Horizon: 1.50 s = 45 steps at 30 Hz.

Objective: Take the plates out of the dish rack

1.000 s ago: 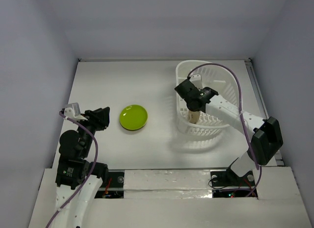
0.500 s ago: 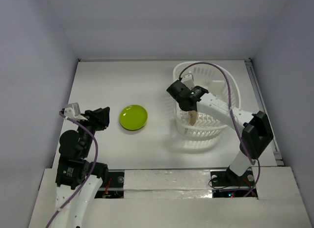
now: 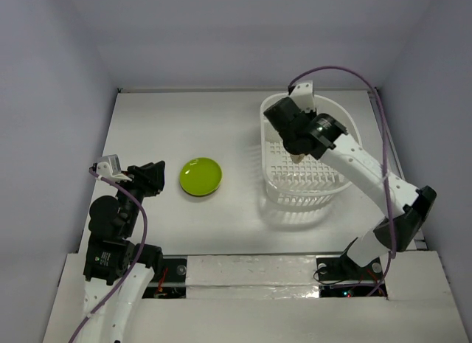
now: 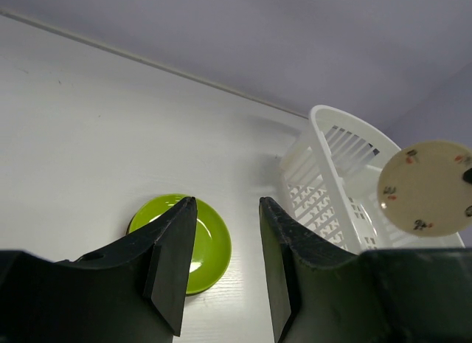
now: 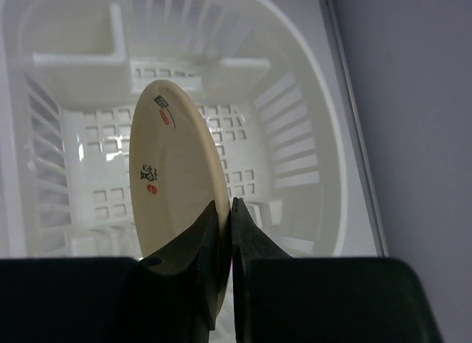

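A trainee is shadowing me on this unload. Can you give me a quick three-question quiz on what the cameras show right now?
1. True or false: the right gripper is shut on the rim of the cream plate, holding it above the dish rack.
2. Where is the lime green plate? A) inside the rack B) flat on the table, left of the rack C) stacked on the cream plate
3. Fill in: the left gripper is ____ (open or shut).
Key: 1 true; 2 B; 3 open.
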Available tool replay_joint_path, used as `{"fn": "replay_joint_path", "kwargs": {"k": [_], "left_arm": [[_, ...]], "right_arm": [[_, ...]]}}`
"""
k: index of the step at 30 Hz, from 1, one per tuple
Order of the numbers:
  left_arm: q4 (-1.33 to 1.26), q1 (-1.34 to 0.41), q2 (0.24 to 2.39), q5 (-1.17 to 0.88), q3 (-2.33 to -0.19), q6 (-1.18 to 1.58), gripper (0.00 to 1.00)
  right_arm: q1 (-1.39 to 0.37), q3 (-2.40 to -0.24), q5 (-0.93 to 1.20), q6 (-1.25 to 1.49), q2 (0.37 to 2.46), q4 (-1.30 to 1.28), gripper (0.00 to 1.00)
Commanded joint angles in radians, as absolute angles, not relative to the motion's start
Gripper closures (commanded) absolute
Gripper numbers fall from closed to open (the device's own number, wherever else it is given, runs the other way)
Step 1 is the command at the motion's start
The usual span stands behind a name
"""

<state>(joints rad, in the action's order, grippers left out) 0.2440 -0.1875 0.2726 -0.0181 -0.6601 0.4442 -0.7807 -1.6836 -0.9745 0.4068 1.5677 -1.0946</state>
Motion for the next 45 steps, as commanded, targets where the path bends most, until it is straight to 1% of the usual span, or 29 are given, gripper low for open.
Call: {"fn": "replay_joint_path", "kwargs": {"k": [1,4,5,7,8,9,10,11,12,14,20,27,31,34,35,36,39,40,41,43,44,45], "left_arm": [[0.195,-0.179,0.276,-0.029,-0.661,0.446,0.64],[0.196,-0.179,0.279,-0.029,-0.663,0.446,0.64],[0.195,-0.179,0.279,-0.029,-0.663,0.446,0.64],[0.196,-0.179,0.281,-0.029,-0.661,0.445,0.64],[0.196,-0.179,0.282,-0.029,-0.661,0.445,0.64],[0.198,-0.179,0.282,-0.028,-0.661,0.445,0.63],[0.198,-0.179,0.284,-0.026,-0.661,0.446,0.63],[0.198,-0.179,0.284,-0.025,-0.661,0.445,0.63],[0.199,-0.179,0.285,-0.025,-0.661,0.446,0.63],[0.201,-0.179,0.287,-0.023,-0.663,0.446,0.63],[0.199,-0.179,0.295,-0.029,-0.661,0.446,0.63],[0.198,-0.179,0.295,-0.031,-0.663,0.446,0.63],[0.198,-0.179,0.291,-0.031,-0.661,0.446,0.63],[0.199,-0.179,0.291,-0.032,-0.661,0.446,0.63],[0.198,-0.179,0.290,-0.031,-0.663,0.445,0.63],[0.198,-0.179,0.290,-0.031,-0.663,0.446,0.63],[0.198,-0.179,0.288,-0.031,-0.661,0.446,0.62],[0.198,-0.179,0.288,-0.031,-0.661,0.446,0.62],[0.198,-0.179,0.288,-0.031,-0.661,0.445,0.62],[0.199,-0.179,0.288,-0.029,-0.661,0.448,0.62],[0.199,-0.179,0.287,-0.028,-0.663,0.448,0.62],[0.201,-0.179,0.287,-0.028,-0.661,0.448,0.62]], "right_arm": [[-0.782,-1.798,-1.063,0.439,1.514,-1.173,1.00],[-0.801,-1.868,-1.065,0.466,1.509,-1.172,1.00],[-0.831,-1.873,-1.027,0.466,1.508,-1.149,1.00],[-0.857,-1.821,-0.948,0.422,1.482,-0.978,1.00],[-0.873,-1.789,-0.831,0.405,1.471,-0.906,1.00],[-0.897,-1.752,-0.754,0.384,1.457,-0.752,1.00],[-0.897,-1.717,-0.680,0.383,1.457,-0.680,1.00],[-0.910,-1.654,-0.540,0.390,1.463,-0.620,1.00],[-0.919,-1.628,-0.481,0.418,1.474,-0.516,1.00],[-0.928,-1.595,-0.387,0.454,1.531,-0.448,1.00],[-0.937,-1.608,-0.247,0.554,1.724,-0.295,1.00],[-0.937,-1.623,-0.212,0.640,1.899,-0.212,1.00],[-0.937,-1.588,-0.201,0.672,1.946,-0.169,0.99],[-0.937,-1.572,-0.199,0.687,1.971,-0.156,0.92],[-0.937,-1.571,-0.201,0.689,1.976,-0.160,0.83],[-0.937,-1.569,-0.204,0.692,1.979,-0.167,0.78],[-0.937,-1.548,-0.215,0.687,1.979,-0.196,0.53],[-0.937,-1.542,-0.215,0.684,1.973,-0.199,0.48],[-0.946,-1.534,-0.213,0.680,1.961,-0.201,0.37],[-0.946,-1.517,-0.210,0.666,1.947,-0.207,0.26],[-0.946,-1.514,-0.212,0.660,1.938,-0.212,0.17],[-0.956,-1.516,-0.218,0.641,1.922,-0.219,0.13]]}}
